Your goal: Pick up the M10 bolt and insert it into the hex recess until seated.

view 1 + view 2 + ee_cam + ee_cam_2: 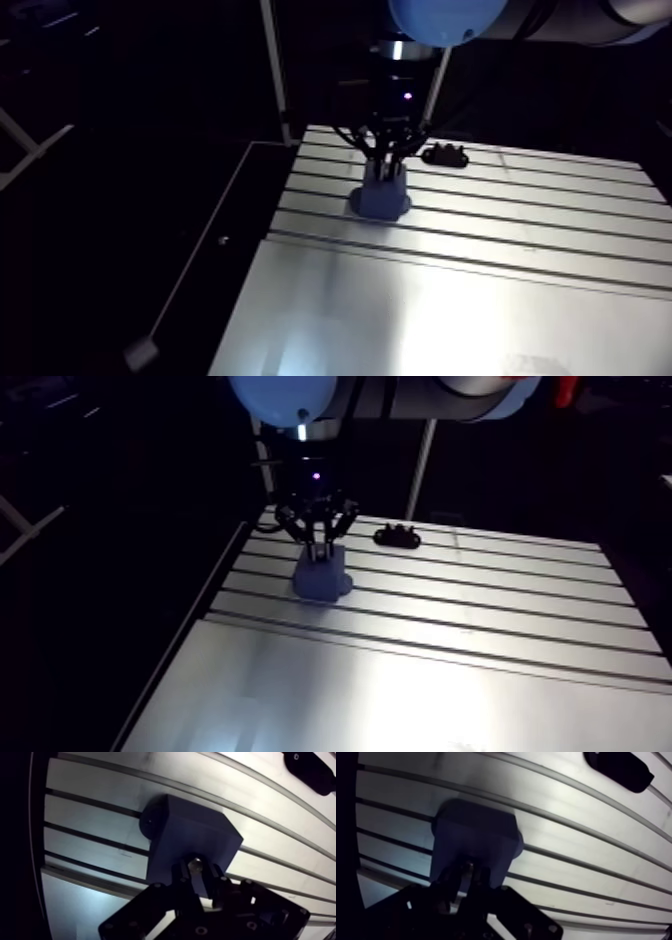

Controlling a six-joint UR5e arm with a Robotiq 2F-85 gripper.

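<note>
The claw (196, 877) is clenched on a small shiny metal M10 bolt (195, 865), pinched between its dark fingertips. The bolt's long axis appears to run down along the fingers. Directly under it stands the dark blue square block (192, 834), so the coming move is probably a straight push downward. The hex recess is hidden beneath the claw, and whether the bolt has entered cannot be told. The block stands on the slotted aluminium table (85, 812) near its far left corner. A small black fixture (445, 154) lies apart by the far edge.
</note>
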